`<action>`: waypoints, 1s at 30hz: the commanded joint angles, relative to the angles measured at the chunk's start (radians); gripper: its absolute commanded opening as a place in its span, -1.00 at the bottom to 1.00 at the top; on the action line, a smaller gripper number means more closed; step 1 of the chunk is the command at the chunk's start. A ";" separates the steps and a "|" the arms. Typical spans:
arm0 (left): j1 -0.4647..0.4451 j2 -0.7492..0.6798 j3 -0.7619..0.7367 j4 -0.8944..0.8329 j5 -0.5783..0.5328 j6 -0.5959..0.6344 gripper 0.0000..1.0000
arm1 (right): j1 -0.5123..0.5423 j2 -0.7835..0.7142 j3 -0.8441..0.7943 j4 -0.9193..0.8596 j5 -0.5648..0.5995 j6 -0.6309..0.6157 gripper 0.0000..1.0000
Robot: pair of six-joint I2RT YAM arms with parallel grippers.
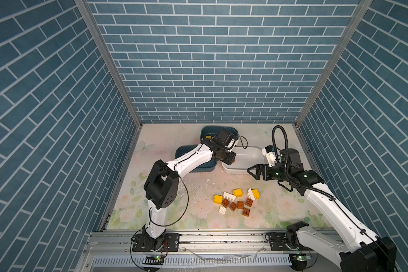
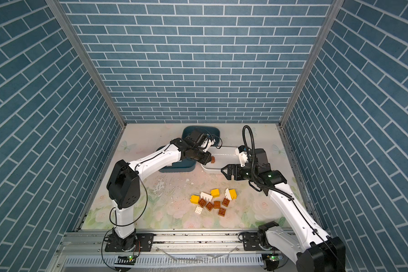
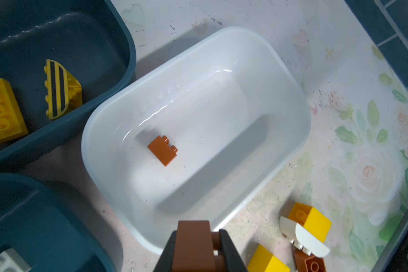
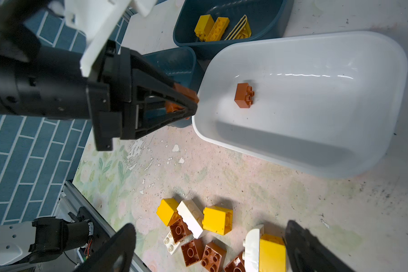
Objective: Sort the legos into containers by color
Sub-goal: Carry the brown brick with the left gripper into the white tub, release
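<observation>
Left wrist view: the left gripper (image 3: 198, 246) is closed on a brown brick (image 3: 192, 232) at the rim of the white tub (image 3: 269, 82), where one other brown brick (image 3: 163, 150) lies. The far teal tub (image 3: 118, 47) has yellow bricks (image 3: 3, 110) and the near teal tub (image 3: 57, 212) a white brick (image 3: 5, 261). The right gripper (image 1: 251, 174) hangs open and empty near the white tub, and about eleven bricks (image 1: 233, 206) of all three colours lie piled on the counter (image 1: 280, 207), so I judge the sorting under halfway.
</observation>
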 commanded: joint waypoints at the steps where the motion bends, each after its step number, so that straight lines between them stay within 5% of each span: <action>1: 0.007 0.084 0.070 -0.011 -0.070 -0.076 -0.58 | -0.003 -0.014 0.020 -0.002 0.012 -0.018 0.97; 13: 0.023 0.256 0.267 -0.111 -0.298 -0.215 -0.33 | -0.003 -0.013 0.010 0.007 0.001 -0.014 0.97; 17: 0.023 0.280 0.326 -0.149 -0.307 -0.224 0.15 | -0.002 -0.002 0.013 0.012 -0.007 -0.016 0.97; 19: 0.023 0.276 0.349 -0.180 -0.310 -0.220 0.22 | -0.004 -0.002 0.014 0.010 -0.009 -0.018 0.97; 30: -0.048 -0.018 0.020 -0.219 -0.232 -0.226 0.31 | -0.003 -0.013 -0.017 0.035 -0.033 -0.003 0.97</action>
